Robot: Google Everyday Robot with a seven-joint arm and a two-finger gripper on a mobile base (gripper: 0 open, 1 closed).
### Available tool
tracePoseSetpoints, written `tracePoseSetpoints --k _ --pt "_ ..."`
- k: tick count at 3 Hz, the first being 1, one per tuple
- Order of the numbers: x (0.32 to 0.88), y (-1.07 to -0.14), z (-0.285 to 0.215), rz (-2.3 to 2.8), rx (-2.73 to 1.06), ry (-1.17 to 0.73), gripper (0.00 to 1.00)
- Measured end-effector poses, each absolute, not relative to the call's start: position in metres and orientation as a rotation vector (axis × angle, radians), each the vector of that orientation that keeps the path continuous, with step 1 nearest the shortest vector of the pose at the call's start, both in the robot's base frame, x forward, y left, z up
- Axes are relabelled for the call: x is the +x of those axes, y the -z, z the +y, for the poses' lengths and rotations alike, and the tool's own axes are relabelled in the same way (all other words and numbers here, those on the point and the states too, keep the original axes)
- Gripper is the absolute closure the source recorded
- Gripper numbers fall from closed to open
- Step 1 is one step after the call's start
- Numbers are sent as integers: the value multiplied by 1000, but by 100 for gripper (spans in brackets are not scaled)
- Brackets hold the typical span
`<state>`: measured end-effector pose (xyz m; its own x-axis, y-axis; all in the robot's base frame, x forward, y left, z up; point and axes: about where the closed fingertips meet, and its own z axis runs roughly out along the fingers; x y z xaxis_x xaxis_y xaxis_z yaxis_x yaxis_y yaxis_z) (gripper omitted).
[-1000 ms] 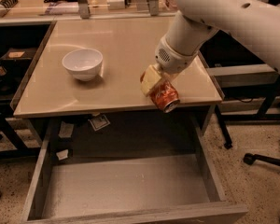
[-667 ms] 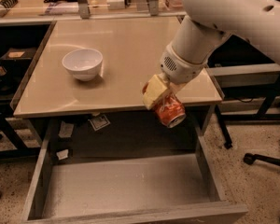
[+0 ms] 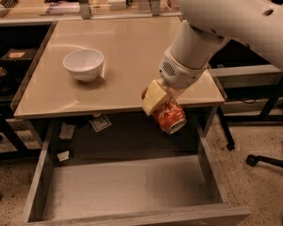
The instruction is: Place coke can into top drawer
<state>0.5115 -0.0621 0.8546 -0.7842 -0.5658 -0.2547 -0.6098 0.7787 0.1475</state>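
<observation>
The coke can (image 3: 170,117) is a red-orange can with white markings and a silver end. My gripper (image 3: 159,102) is shut on the coke can and holds it tilted in the air, just past the front edge of the beige tabletop (image 3: 127,55). It hangs above the back right part of the open top drawer (image 3: 127,187). The drawer is wide, grey weathered wood with a pale bottom, pulled out toward the camera. One cream finger pad (image 3: 153,97) covers the can's left side.
A white bowl (image 3: 84,64) stands on the left of the tabletop. Small paper scraps (image 3: 100,123) lie in the back left part of the drawer. A second table with clutter stands at the back. Chair legs (image 3: 269,161) are on the floor at the right.
My gripper has carried the coke can forward, from over the tabletop's front right edge to above the open drawer. The bowl and drawer have not moved.
</observation>
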Motion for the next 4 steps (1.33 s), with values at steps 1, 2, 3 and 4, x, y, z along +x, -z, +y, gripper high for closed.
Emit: tracePoseSetpoints --k 1,2,3,4 --pt "482 -840 -49 2808 -931 -358 100" --pt "461 -816 -33 2842 -945 -406 100" --pt "446 -780 -20 2880 -960 -463 100" --pt "446 -780 -20 2880 -960 -463 100"
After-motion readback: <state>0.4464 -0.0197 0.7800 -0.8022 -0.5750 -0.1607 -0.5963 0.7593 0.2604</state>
